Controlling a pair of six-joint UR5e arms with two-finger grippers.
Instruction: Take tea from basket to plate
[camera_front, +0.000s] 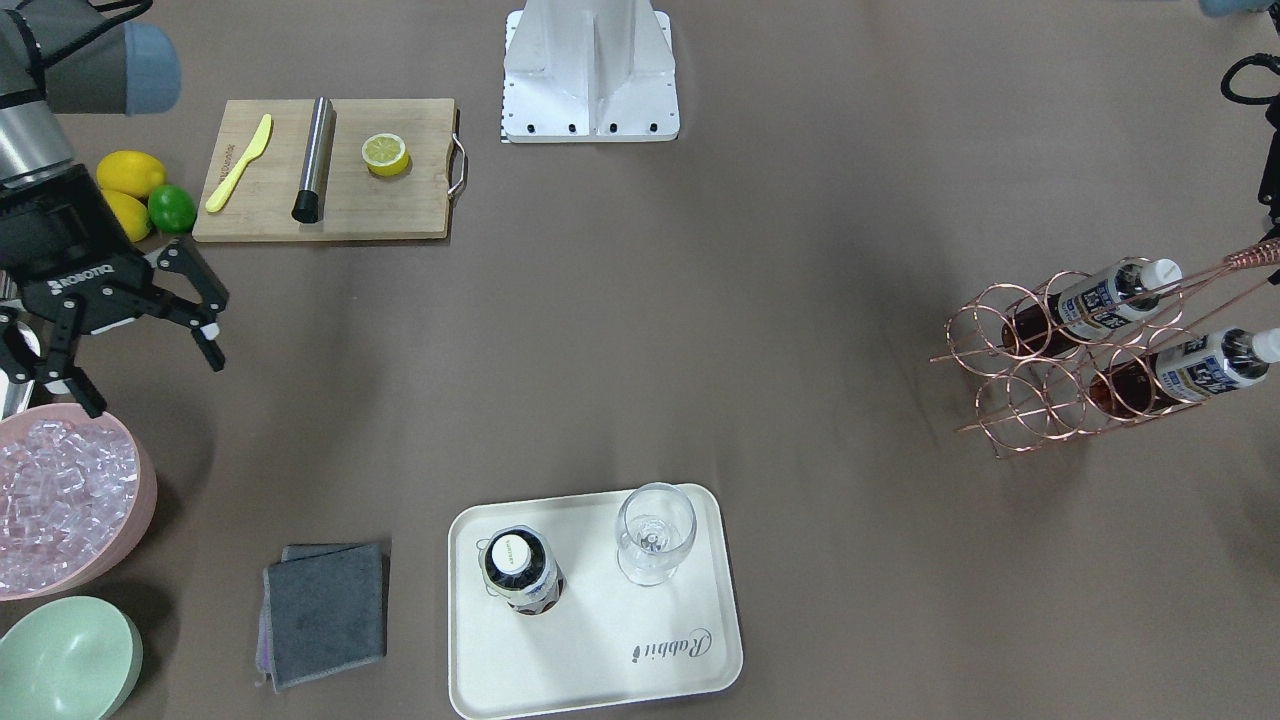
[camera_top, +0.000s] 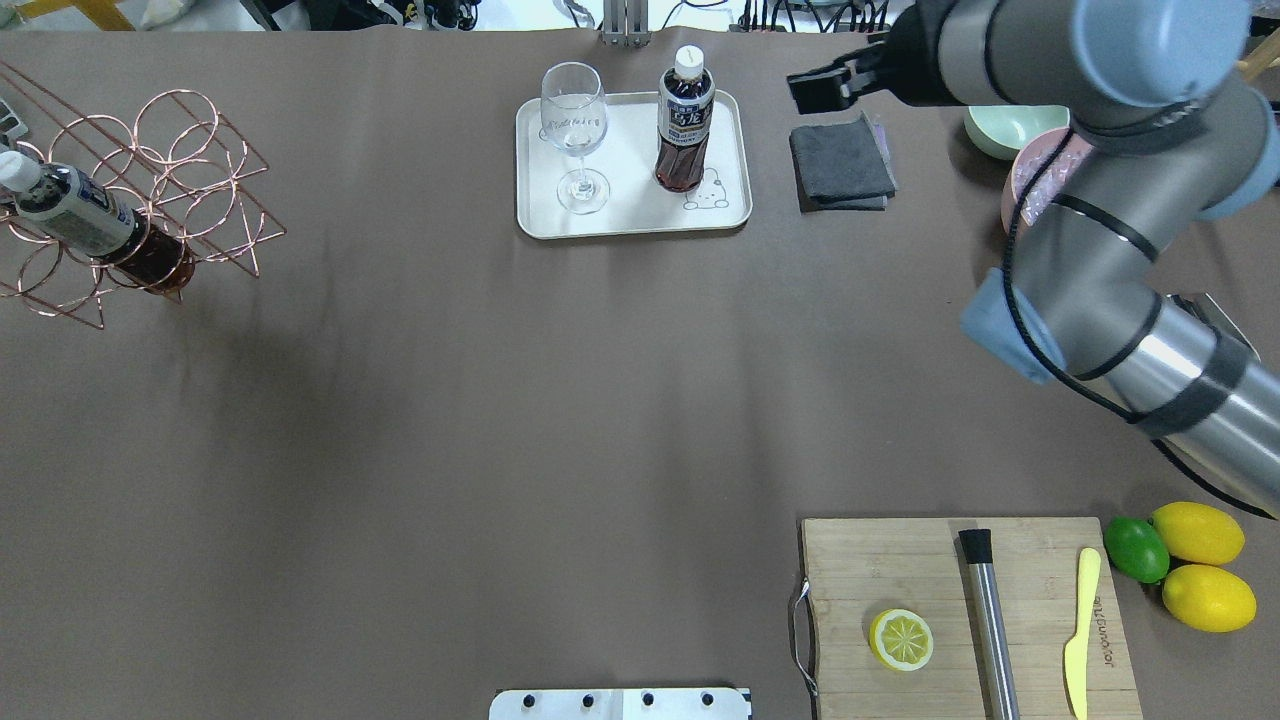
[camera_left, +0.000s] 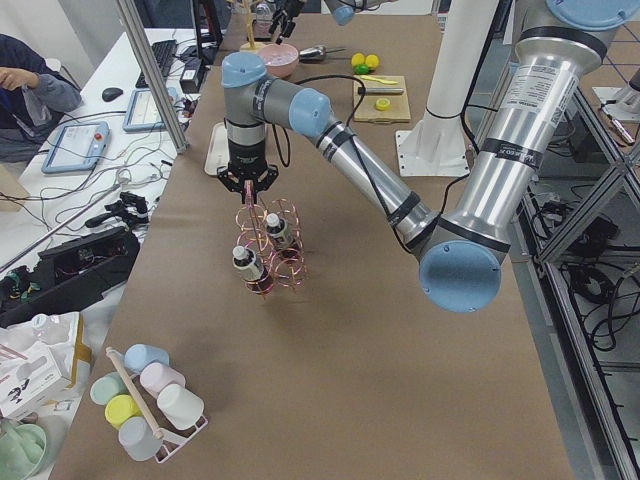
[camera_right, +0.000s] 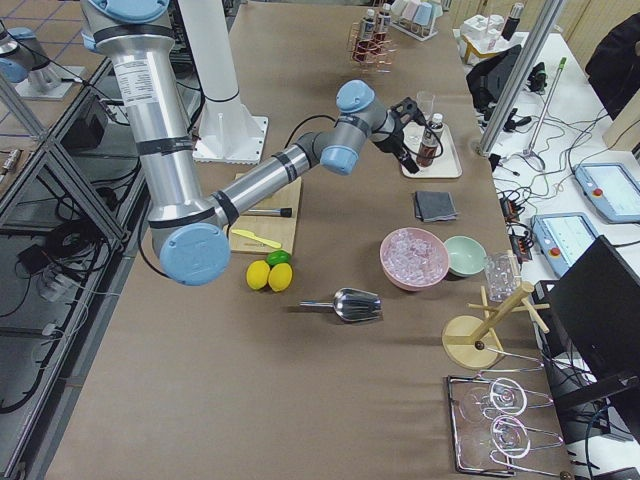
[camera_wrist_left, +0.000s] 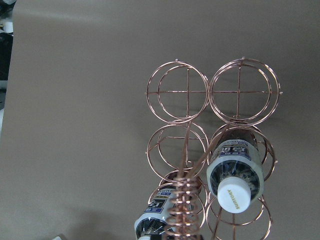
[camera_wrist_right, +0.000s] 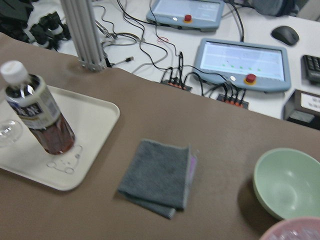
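One tea bottle (camera_front: 520, 570) stands upright on the cream plate (camera_front: 600, 650), beside a wine glass (camera_front: 655, 530); the bottle also shows in the overhead view (camera_top: 685, 120) and the right wrist view (camera_wrist_right: 37, 112). Two more tea bottles (camera_front: 1110, 298) (camera_front: 1210, 365) stand in the copper wire basket (camera_front: 1010, 400), also seen in the left wrist view (camera_wrist_left: 234, 172). My right gripper (camera_front: 150, 380) is open and empty, above the pink ice bowl's edge, well away from the plate. My left gripper (camera_left: 247, 185) is closed on the basket's handle.
A folded grey cloth (camera_front: 325, 610) lies beside the plate. A pink bowl of ice (camera_front: 60, 500) and a mint-green bowl (camera_front: 65, 660) sit under the right arm. A wooden cutting board (camera_front: 340, 170) holds a lemon half, a yellow knife and a steel tool; lemons and a lime lie beside it.
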